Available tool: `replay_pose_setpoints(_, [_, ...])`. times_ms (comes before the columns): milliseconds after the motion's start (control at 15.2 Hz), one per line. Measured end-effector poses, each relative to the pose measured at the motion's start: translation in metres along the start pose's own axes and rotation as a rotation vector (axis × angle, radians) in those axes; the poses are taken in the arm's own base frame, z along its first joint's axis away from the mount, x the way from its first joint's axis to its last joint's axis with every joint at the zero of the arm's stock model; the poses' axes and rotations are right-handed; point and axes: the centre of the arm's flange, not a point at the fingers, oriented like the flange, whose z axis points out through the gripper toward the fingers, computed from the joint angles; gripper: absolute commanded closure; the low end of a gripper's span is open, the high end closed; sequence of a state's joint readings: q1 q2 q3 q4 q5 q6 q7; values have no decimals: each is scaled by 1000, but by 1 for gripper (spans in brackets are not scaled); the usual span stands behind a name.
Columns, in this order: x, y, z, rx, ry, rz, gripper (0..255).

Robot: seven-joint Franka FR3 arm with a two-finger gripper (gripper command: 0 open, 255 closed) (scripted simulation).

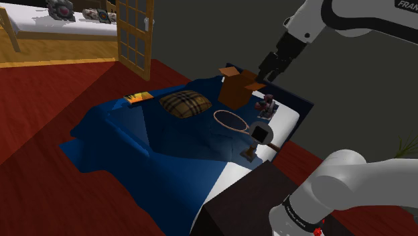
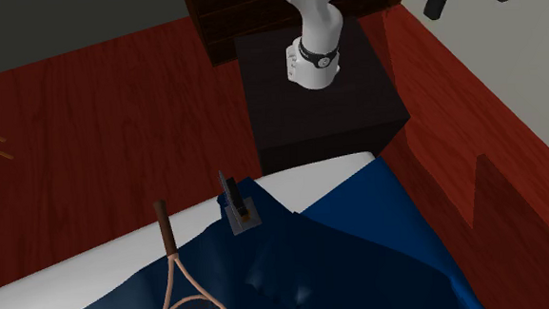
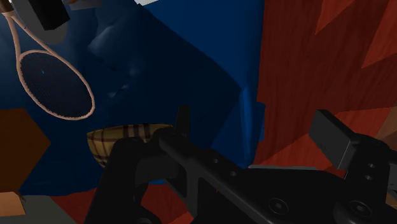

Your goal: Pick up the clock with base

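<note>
Clock with base (image 1: 260, 136) stands untouched on the bed (image 1: 287, 119), near end, beside racket (image 1: 231, 121). Pincer (image 1: 264, 75) open, empty (high by brown box (image 1: 236, 88)), well apart. Approach and grasp both remain.

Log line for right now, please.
stage: pre-grasp | gripper: open, empty, raised away from clock | clock: upright on blue blanket, near racket handle, untouched
</note>
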State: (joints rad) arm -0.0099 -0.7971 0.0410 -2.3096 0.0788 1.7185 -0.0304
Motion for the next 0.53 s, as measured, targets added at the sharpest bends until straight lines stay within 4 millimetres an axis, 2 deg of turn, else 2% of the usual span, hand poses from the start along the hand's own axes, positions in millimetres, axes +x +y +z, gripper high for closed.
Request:
replay_pose_setpoints(198, [1, 12, 10, 1, -5, -4, 0])
replay_pose_setpoints(528, [0, 59, 50, 5, -23, -20, 0])
